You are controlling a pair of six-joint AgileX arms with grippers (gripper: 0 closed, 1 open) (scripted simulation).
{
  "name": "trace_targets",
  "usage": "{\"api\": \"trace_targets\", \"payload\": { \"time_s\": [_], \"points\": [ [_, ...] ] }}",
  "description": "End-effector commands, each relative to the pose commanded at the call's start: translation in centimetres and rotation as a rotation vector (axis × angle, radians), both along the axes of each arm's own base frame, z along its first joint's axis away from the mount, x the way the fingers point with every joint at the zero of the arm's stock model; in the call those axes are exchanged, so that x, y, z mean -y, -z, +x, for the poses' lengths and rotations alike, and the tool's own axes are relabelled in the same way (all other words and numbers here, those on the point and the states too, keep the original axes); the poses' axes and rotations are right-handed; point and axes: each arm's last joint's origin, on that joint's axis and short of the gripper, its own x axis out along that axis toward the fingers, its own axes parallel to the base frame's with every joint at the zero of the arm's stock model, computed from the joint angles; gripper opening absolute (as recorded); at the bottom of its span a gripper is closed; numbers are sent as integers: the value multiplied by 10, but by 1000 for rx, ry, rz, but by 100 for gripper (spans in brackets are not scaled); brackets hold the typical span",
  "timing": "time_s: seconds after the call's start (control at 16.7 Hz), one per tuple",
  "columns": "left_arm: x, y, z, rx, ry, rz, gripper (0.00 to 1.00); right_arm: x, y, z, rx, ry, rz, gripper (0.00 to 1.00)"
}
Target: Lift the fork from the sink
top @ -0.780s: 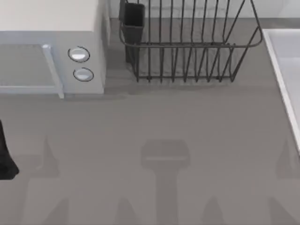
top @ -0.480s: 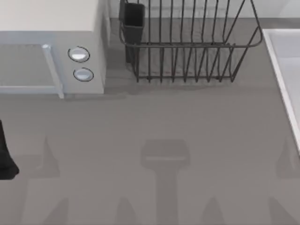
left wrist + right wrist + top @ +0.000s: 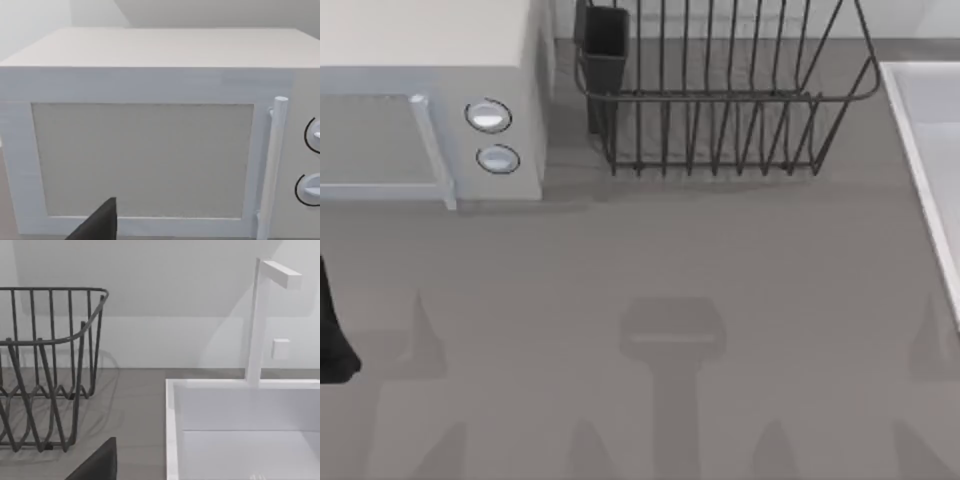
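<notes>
Sink (image 3: 172, 440) beside dish rack (image 3: 45, 370), right finger (image 3: 97, 465) near its rim

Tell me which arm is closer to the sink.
Right. Its wrist view looks straight at the sink and faucet, with the dish rack beside. The left arm sits at the table's far left edge, facing the microwave.

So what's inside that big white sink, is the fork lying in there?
The sink shows pale inner walls and part of a bare floor, with a faint glint at the near edge that could be the fork; I cannot tell. A white tap stands behind it.
</notes>
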Motion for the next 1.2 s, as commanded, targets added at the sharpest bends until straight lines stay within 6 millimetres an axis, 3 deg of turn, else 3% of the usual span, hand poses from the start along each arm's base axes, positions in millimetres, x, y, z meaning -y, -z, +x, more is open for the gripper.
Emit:
{"api": "trace_targets", "payload": {
  "time_s": [0.78, 0.96, 1.2],
  "points": [
    [0, 0, 0, 0, 0, 0, 100, 0, -5, 0, -19, 3, -3, 100],
    [0, 0, 0, 0, 0, 0, 100, 1, -23, 3, -95, 14, -14, 100],
    [0, 0, 0, 0, 0, 0, 100, 5, -63, 22, -274, 36, -35, 100]
  ]
}}
